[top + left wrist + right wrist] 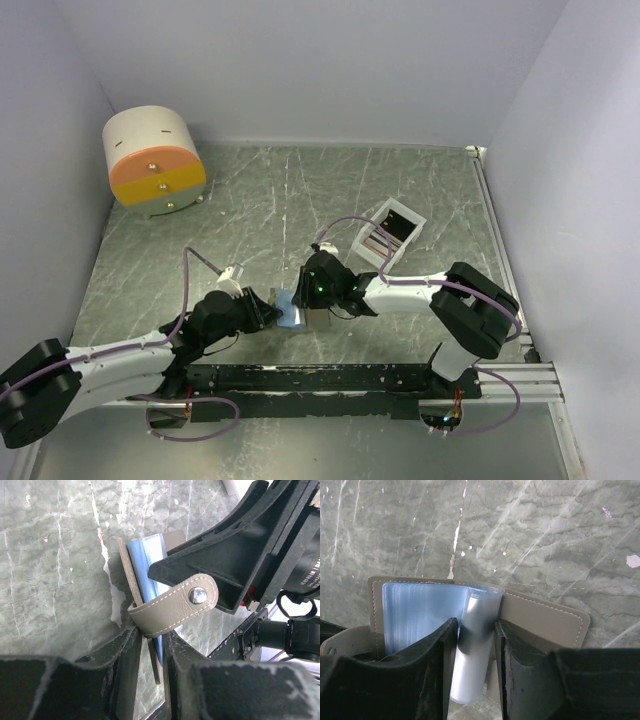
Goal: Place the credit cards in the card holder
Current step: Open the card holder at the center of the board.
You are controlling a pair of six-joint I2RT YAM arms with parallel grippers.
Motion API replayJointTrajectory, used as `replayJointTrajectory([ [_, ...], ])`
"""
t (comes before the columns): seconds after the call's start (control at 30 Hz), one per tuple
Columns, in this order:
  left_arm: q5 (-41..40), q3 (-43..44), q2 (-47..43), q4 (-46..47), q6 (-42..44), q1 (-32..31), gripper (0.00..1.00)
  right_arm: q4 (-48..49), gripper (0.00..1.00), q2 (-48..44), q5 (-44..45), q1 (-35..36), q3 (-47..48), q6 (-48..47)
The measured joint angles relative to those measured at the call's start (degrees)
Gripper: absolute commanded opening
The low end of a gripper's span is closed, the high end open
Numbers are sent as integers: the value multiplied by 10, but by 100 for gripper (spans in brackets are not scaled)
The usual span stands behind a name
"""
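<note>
The card holder [291,316] stands half open on the table between both grippers, taupe outside [545,625] and light blue inside [145,555], its snap tab [175,605] hanging loose. My right gripper [476,625] is shut on the holder's shiny light blue inner sleeves. The sleeves are attached next to the fold. My left gripper [150,635] straddles the holder's left edge. It is nearly shut, with bare table showing between one finger and the taupe cover. No credit cards show.
A white slotted tray [410,212] lies behind the right arm. A round cream-and-orange drum [153,160] stands at the back left. A black rail [330,378] runs along the near edge. White walls close in the table.
</note>
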Motion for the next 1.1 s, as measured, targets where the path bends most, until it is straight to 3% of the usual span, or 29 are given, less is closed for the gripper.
replayJointTrajectory([
  [0.13,0,0,12,6,0,0,31,0,35,0,0,0,0,0],
  [0.27,0,0,19,10,0,0,21,0,35,0,0,0,0,0],
  [0.6,0,0,-13,4,2,0,7,-8,35,-16,2,0,-4,0],
  [0.9,-2,0,-54,-50,9,0,7,-37,40,-28,3,0,-4,-4],
  [1.1,-10,5,-77,-87,17,0,7,-54,45,-105,-1,1,-3,0],
])
